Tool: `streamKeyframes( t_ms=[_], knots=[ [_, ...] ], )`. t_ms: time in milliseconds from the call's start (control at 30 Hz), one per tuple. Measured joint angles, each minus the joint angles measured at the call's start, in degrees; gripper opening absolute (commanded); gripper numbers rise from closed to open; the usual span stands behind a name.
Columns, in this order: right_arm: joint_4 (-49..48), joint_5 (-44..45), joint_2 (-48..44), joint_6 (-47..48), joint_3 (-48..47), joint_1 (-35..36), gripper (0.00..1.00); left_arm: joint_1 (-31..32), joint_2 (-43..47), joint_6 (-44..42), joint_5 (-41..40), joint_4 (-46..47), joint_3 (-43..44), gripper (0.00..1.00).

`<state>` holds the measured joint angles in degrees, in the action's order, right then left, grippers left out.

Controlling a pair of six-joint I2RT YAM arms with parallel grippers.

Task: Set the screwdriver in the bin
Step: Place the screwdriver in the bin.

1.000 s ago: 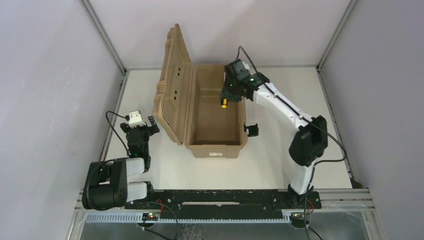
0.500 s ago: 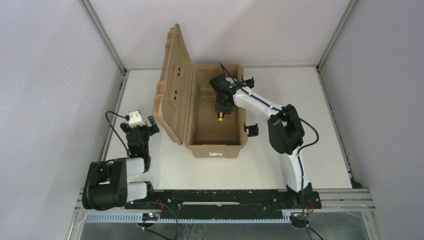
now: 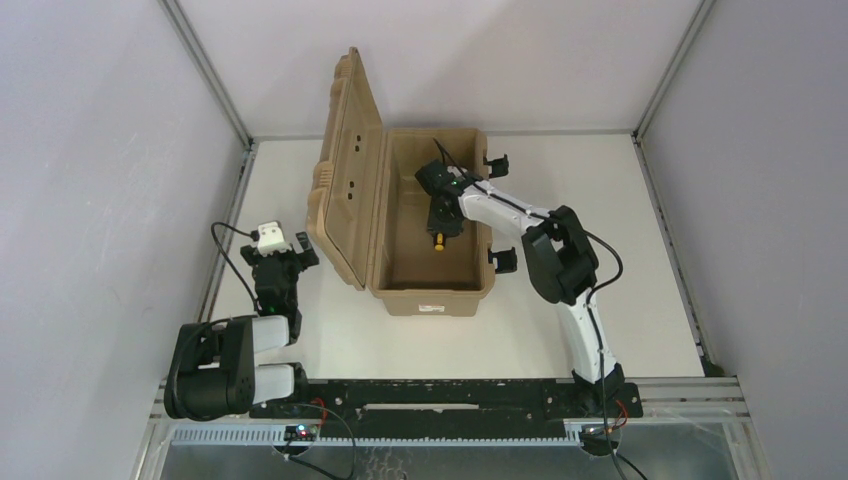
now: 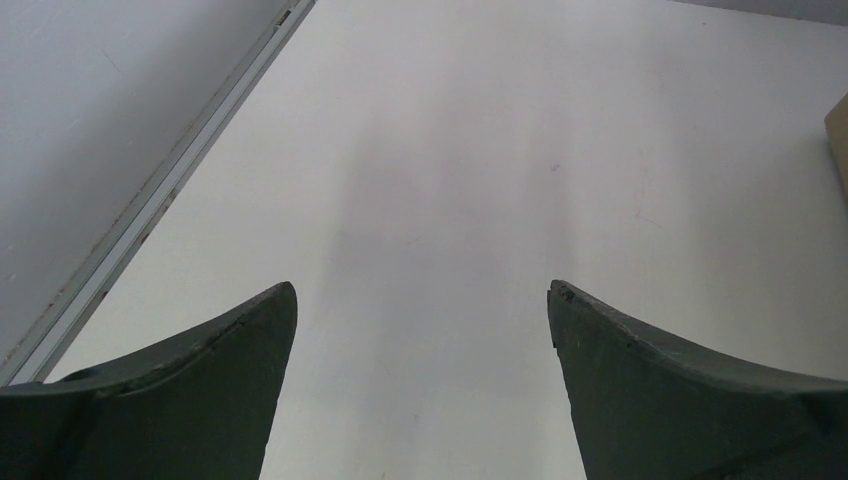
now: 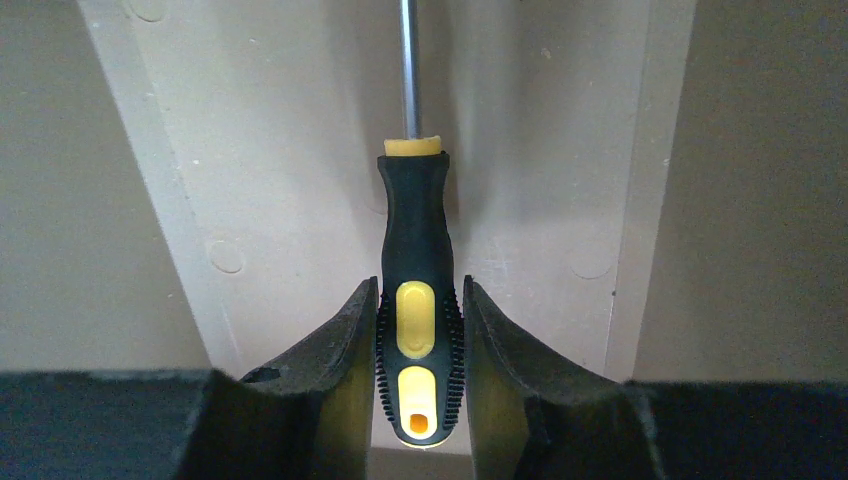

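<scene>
The tan bin stands open mid-table, its ribbed lid raised on the left. My right gripper reaches down inside the bin and is shut on the screwdriver, gripping its black and yellow handle; the thin metal shaft points away over the bin's floor. In the top view only the yellow handle end shows below the gripper. My left gripper rests open and empty left of the bin, over bare table.
Black latches stick out on the bin's right wall. A white label is on its near side. A corner of the bin shows at the right edge of the left wrist view. Grey walls enclose the table.
My right arm has swung left and down from the bin's right rim into the bin's interior, carrying the screwdriver. The left arm has not moved.
</scene>
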<state>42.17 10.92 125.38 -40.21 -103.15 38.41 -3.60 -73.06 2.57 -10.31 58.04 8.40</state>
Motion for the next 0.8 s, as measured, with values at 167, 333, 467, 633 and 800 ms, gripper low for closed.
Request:
streamKeyframes(
  t_ms=[167, 333, 467, 633, 800],
  knots=[
    [-0.90, -0.42, 1.38, 0.07, 0.81, -0.02, 0.45, 0.00, 0.00, 0.00, 0.00, 0.00, 0.00, 1.00],
    [-1.64, -1.05, 2.01, 0.22, 1.46, -0.02, 0.52, 0.00, 0.00, 0.00, 0.00, 0.00, 0.00, 1.00],
    [-2.49, -1.38, 1.97, 0.28, 1.75, -0.02, 0.56, 0.00, 0.00, 0.00, 0.00, 0.00, 0.00, 1.00],
    [-3.28, -1.86, 0.79, 0.63, 3.08, -0.07, 0.63, 0.00, 0.00, 0.00, 0.00, 0.00, 0.00, 1.00],
    [-3.28, -2.05, -2.12, 1.57, 3.50, -0.11, 0.72, 0.00, 0.00, 0.00, 0.00, 0.00, 0.00, 1.00]
  ],
)
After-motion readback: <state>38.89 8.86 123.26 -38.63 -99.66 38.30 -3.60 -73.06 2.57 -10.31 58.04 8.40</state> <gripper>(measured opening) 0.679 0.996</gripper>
